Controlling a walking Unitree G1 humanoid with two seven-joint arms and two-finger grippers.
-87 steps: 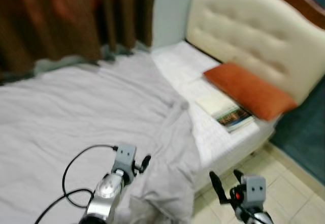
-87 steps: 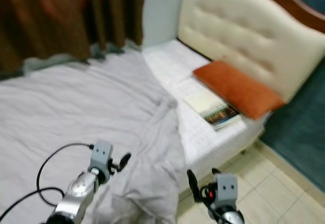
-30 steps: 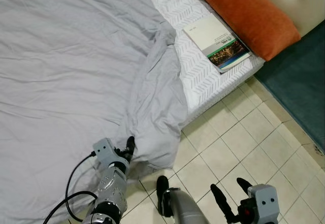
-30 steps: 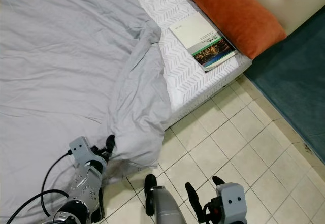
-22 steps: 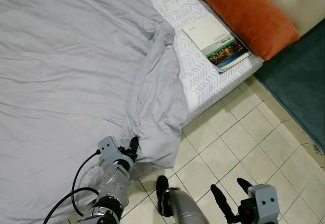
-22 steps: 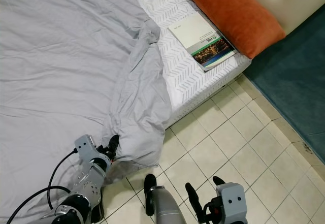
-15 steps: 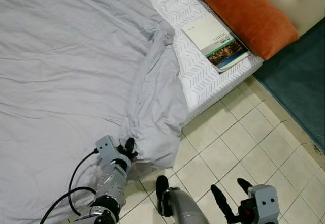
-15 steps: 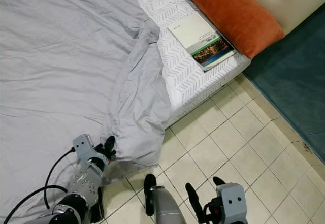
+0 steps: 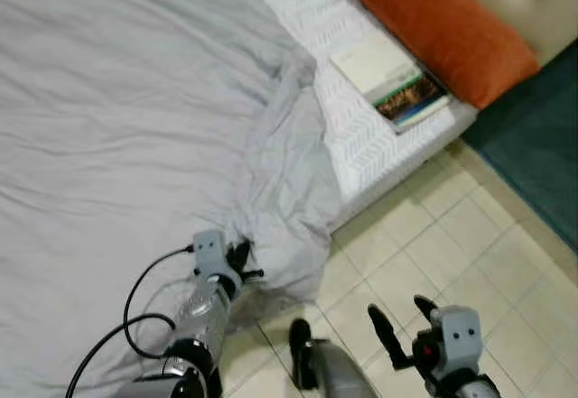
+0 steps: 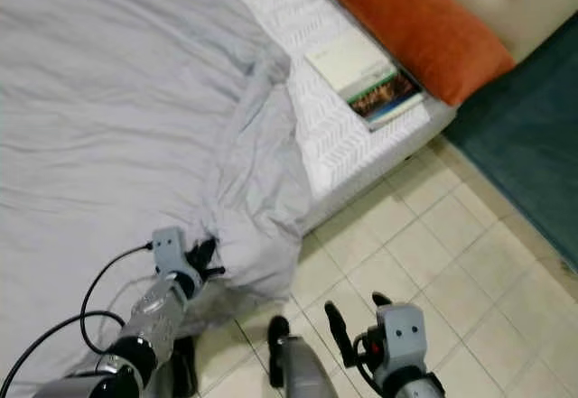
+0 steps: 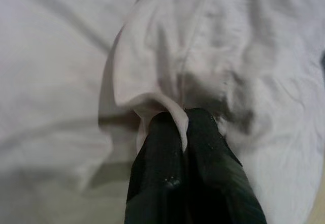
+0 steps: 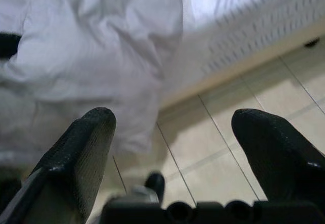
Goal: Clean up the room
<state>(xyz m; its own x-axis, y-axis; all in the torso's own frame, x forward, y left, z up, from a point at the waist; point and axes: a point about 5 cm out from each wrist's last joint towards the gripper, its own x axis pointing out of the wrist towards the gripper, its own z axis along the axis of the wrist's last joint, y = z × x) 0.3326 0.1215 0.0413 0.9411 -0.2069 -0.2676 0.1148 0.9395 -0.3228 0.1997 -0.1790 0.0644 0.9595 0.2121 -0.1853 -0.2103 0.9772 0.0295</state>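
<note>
A grey bedsheet (image 9: pixel 135 136) covers the bed, and its bunched corner (image 9: pixel 289 208) hangs over the bed's edge toward the floor. My left gripper (image 9: pixel 242 261) is shut on a fold of that corner; the left wrist view has cloth pinched between the two black fingers (image 11: pixel 170 148). My right gripper (image 9: pixel 398 321) hangs open over the tiled floor, well right of the sheet, with nothing between its fingers (image 12: pixel 81 148). A book (image 9: pixel 388 78) lies on the bare white mattress (image 9: pixel 361 136) beside an orange pillow (image 9: pixel 442 28).
Beige floor tiles (image 9: pixel 452 236) run along the bed's side. A dark teal wall stands at the right. A cream padded headboard (image 9: pixel 515 1) stands behind the pillow. My own leg and black foot (image 9: pixel 302 357) stand on the tiles below the sheet corner.
The camera has shifted and blurred. My left gripper has stayed shut on the sheet corner and sits lower, close to the mattress edge. The right gripper is still open.
</note>
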